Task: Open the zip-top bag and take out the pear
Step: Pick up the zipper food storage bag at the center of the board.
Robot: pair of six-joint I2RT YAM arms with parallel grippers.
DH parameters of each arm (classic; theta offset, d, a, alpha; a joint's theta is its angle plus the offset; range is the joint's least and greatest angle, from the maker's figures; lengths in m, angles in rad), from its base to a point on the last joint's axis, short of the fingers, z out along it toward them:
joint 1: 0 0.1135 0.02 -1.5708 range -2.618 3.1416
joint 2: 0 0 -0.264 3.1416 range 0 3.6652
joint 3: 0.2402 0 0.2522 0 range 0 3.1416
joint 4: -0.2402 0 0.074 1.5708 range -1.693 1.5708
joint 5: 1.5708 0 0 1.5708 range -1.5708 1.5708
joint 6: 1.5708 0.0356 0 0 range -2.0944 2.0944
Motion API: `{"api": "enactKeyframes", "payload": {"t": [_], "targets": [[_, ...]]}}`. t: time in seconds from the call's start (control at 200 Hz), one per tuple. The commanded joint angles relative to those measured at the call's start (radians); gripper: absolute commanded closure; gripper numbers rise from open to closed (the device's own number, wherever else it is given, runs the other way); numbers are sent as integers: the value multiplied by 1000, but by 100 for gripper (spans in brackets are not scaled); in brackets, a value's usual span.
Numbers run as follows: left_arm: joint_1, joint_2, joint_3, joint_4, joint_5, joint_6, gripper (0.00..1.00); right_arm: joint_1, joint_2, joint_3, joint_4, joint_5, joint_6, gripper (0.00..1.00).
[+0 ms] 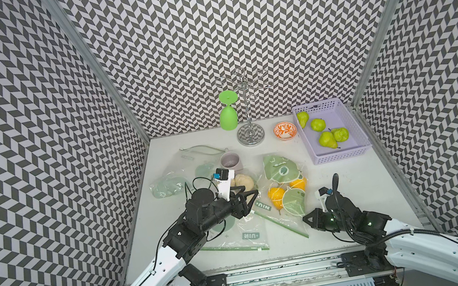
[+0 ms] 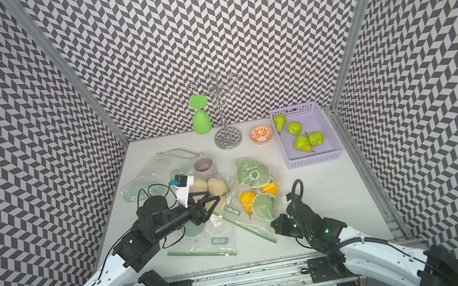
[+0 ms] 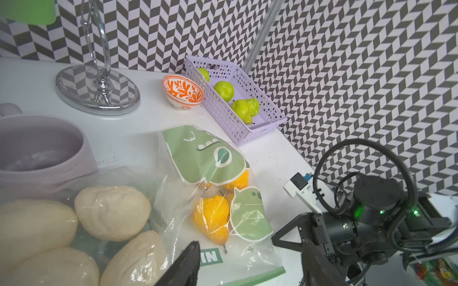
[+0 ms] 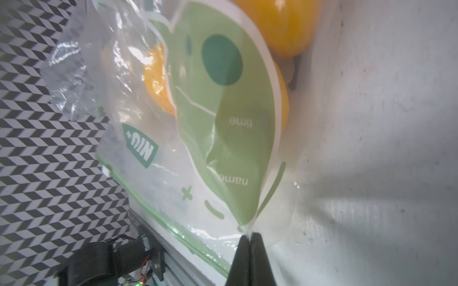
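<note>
The clear zip-top bag with green cartoon prints lies mid-table in both top views, its green zip strip facing the front edge. Inside it are yellow pears. My right gripper is shut on the bag's thin film at its near right corner, beside the zip strip. My left gripper hovers over the bag's left side by the green label, jaws apart, with nothing between them.
A second bag of pale lumps and a lilac mug lie just behind the left gripper. A lilac basket at the back right holds green pears. An orange bowl, a chrome rack, a green goblet and empty bags stand further back.
</note>
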Motion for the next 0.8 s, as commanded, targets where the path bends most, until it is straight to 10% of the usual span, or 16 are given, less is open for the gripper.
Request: {"api": "enactKeyframes", "payload": {"t": [0.0,0.31,0.791], "targets": [[-44,5,67,-24,-56,228,34,-41,8,73,-16,-4,-67,97],[-345,56,19,-78,-306,837,20,-175,72,140,9,-144,-178,100],[-384,385,53,22,-423,1104,24,-244,61,249,-73,-285,-273,100]]}}
